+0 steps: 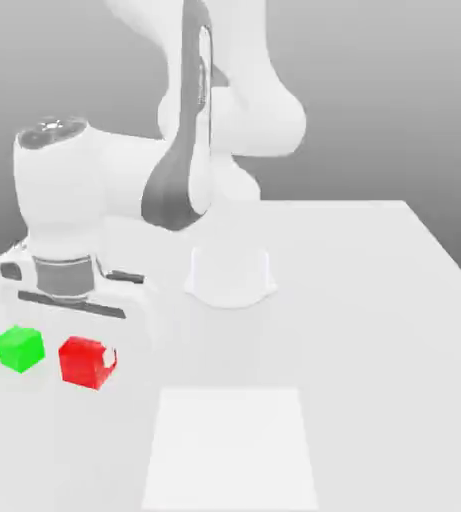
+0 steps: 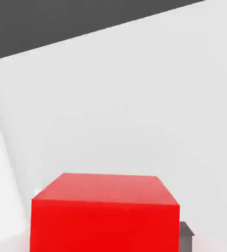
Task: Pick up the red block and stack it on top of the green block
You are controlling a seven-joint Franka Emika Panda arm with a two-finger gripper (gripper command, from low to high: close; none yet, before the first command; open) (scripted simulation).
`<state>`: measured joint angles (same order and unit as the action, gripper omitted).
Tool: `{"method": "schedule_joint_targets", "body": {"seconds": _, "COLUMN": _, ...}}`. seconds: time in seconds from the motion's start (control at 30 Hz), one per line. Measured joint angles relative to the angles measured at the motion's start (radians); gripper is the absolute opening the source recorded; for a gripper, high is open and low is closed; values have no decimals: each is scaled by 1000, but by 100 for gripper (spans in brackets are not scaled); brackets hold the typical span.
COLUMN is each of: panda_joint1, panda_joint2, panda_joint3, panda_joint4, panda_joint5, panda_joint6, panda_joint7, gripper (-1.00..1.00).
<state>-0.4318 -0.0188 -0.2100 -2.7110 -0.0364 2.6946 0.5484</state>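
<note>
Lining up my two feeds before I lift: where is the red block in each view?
Exterior view: the red block sits low, toward the view's left, beside the green block.
Hand view: large and close.
Shared landmark: the pale tabletop.

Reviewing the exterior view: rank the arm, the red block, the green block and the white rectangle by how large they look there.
1. Arm
2. White rectangle
3. Red block, slightly ahead of
4. Green block; nearness to the camera may explain that gap.

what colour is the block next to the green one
Bright red; the block shows best in the hand view.
</note>
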Motion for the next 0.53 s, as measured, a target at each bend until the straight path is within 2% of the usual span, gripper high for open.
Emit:
{"method": "schedule_joint_targets", "body": {"seconds": 0.2, "panda_joint1": -222, "panda_joint2": -48, "panda_joint3": -123, "panda_joint4": -9, "panda_joint5": -15, "panda_joint6": -38, "panda_joint7": -163, "gripper": -100}}
{"method": "schedule_joint_targets", "body": {"seconds": 0.4, "panda_joint1": -246, "panda_joint2": 128, "panda_joint3": -88, "panda_joint4": -2, "panda_joint5": 144, "panda_joint6": 120, "panda_joint7": -305, "gripper": -100}}
{"method": "schedule_joint_targets", "body": {"seconds": 0.43, "panda_joint1": -257, "panda_joint2": 156, "panda_joint3": -72, "panda_joint4": 0, "panda_joint5": 170, "panda_joint6": 146, "panda_joint7": -324, "gripper": 100}}
{"method": "schedule_joint_targets", "body": {"seconds": 0.53, "panda_joint1": -257, "panda_joint2": 156, "panda_joint3": -72, "panda_joint4": 0, "panda_joint5": 170, "panda_joint6": 146, "panda_joint7": -324, "gripper": 100}}
